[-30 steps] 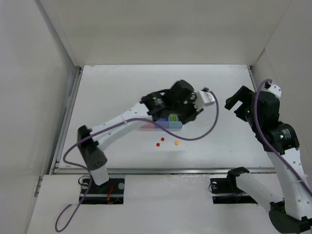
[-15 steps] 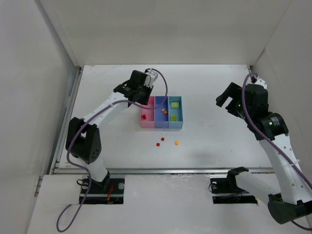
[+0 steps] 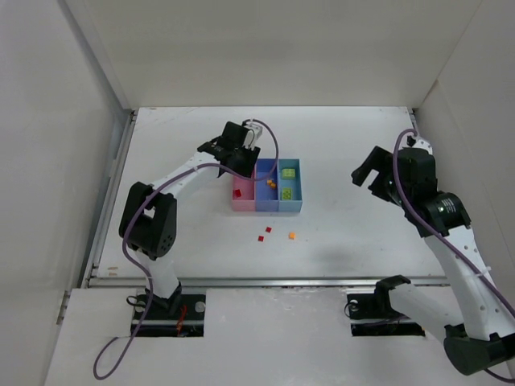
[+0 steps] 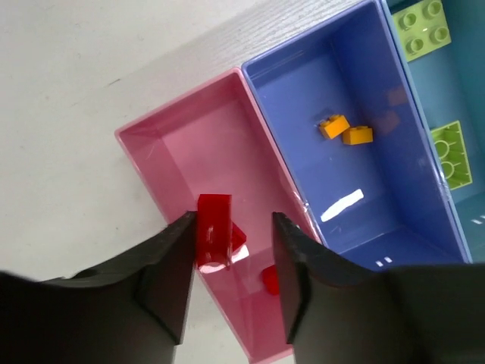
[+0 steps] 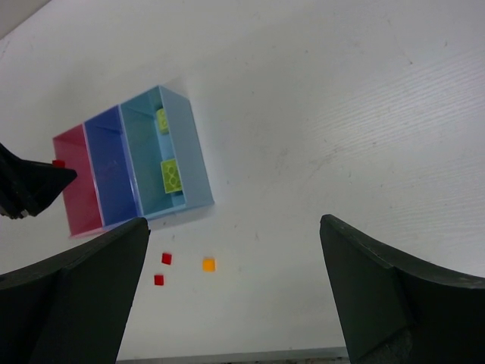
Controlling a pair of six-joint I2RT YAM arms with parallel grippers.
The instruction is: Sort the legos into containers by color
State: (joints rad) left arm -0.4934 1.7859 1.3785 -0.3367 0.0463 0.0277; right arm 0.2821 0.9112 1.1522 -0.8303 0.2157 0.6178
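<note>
Three joined bins stand mid-table: pink, blue-violet, light blue. My left gripper hangs over the pink bin's far end, jaws apart. A red lego rests against its left finger, clear of the right one. Two more red legos lie in the pink bin. Two orange legos lie in the blue-violet bin, and two yellow-green ones in the light blue bin. Two red legos and an orange one lie loose on the table. My right gripper is wide open and empty, high up at the right.
White walls enclose the table on three sides. The right wrist view shows the bins at upper left, the loose red and orange legos below them, and the table's near edge along the bottom.
My left arm swung left and down over the pink bin. My right gripper drifted a little left and down.
</note>
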